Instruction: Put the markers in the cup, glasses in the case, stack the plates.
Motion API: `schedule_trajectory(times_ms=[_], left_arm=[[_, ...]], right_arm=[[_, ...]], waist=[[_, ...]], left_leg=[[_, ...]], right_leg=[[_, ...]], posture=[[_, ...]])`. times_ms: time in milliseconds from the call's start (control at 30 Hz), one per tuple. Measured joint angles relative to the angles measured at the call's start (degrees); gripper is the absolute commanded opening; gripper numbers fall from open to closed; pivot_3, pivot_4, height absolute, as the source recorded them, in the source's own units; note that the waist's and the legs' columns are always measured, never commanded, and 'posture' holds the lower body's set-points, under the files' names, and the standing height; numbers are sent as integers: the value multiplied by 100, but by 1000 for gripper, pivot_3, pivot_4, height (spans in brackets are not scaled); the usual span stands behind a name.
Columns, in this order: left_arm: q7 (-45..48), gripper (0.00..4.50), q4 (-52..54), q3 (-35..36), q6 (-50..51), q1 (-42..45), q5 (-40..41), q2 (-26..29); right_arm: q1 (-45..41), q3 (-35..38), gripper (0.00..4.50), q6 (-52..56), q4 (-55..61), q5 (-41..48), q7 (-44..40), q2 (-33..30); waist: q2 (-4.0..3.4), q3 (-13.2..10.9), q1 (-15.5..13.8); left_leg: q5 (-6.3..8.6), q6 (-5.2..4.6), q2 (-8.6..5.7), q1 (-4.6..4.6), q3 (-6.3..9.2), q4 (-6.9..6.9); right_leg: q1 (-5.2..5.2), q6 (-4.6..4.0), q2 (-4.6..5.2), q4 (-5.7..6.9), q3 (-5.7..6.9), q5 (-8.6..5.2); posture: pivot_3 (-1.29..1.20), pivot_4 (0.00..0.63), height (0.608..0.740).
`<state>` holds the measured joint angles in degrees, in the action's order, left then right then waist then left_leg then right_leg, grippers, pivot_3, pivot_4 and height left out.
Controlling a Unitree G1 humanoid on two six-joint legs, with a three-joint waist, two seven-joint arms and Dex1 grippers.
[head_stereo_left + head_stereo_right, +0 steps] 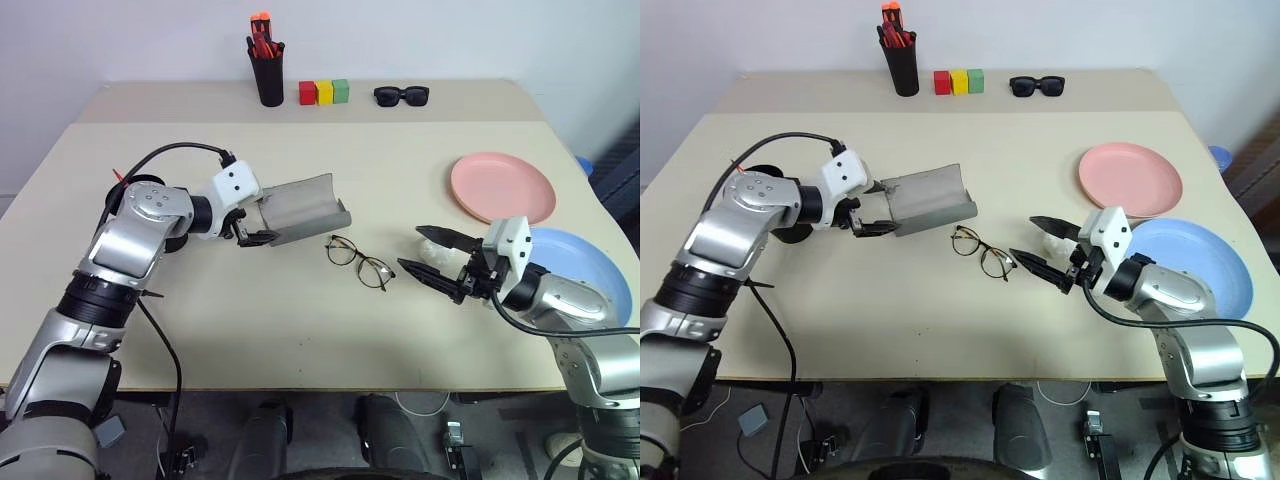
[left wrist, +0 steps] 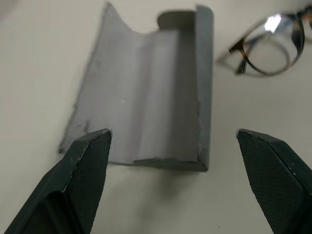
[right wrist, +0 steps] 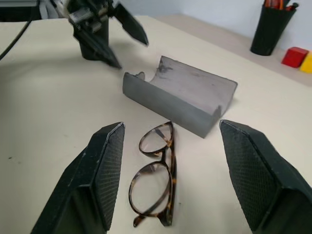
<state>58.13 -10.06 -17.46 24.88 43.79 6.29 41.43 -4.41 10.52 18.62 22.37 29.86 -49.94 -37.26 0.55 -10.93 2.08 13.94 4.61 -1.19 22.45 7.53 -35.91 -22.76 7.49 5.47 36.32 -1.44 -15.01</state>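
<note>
At frame centre the grey case [image 1: 300, 208] lies open for the glasses [image 1: 359, 262], flanked by the spread, empty left gripper [image 1: 258, 229] and right gripper [image 1: 428, 252].

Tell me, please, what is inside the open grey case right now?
The case lies open with a bare grey lining; the glasses lie on the table beside it. Nothing covers the inside.

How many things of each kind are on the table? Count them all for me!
Plates: 2, pink and blue
Eyewear: 2, glasses and sunglasses
Blocks: 3, red, yellow, green
Grey case, open: 1
Black cups with markers: 2
White crumpled thing: 1
Total: 11
</note>
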Motion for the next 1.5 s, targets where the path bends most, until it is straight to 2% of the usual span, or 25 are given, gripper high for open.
schedule_trajectory(times_ms=[233,400,500,700,733,933,1200,1500], left_arm=[[218,4196,-1170,-312,-687,534,-498,-677],[237,4196,-1845,-518,-772,855,-896,-1039],[237,3361,-2258,-638,-677,1085,-1145,-1282],[293,304,-2554,-614,-421,1311,-1239,-1545],[291,43,-2554,-597,-411,1314,-1239,-1553],[429,43,-2496,-560,-524,1300,-1242,-1471],[1178,43,-799,-528,-431,328,-1047,-739],[1202,43,62,-402,-267,-251,-951,-414]], right_arm=[[244,188,3142,72,171,55,173,-20],[353,260,3142,74,234,69,249,-25],[371,294,3142,75,282,69,308,-26],[434,355,3142,85,395,72,361,-58],[461,363,3142,85,408,74,362,-58],[608,393,3142,75,435,72,356,-58],[708,377,3142,-231,303,-23,256,-39],[618,243,3142,-304,208,-43,222,-23]], waist=[[6,-4,-37],[7,-4,-51],[8,-4,-87],[10,-6,-112],[10,-6,-107],[12,-7,-104],[10,-7,-102],[10,-6,-112]], left_leg=[[0,-1,-1,4,0,-10],[1,-3,-1,5,0,-10],[1,-3,-1,5,-1,-13],[1,-4,-1,6,0,-11],[1,-4,-1,5,0,-11],[1,-4,-1,5,0,-12],[1,-4,0,3,0,-12],[1,-4,0,-2,0,-14]], right_leg=[[1,2,0,1,0,1],[0,3,0,3,1,0],[1,3,0,3,0,0],[0,5,0,3,0,0],[0,5,0,3,0,0],[0,5,0,4,0,0],[2,4,0,5,0,0],[8,3,0,5,0,0]], posture=[[0,150,740],[0,150,740],[0,150,740],[0,150,740],[0,150,740],[0,150,740],[0,150,740],[0,150,740]])
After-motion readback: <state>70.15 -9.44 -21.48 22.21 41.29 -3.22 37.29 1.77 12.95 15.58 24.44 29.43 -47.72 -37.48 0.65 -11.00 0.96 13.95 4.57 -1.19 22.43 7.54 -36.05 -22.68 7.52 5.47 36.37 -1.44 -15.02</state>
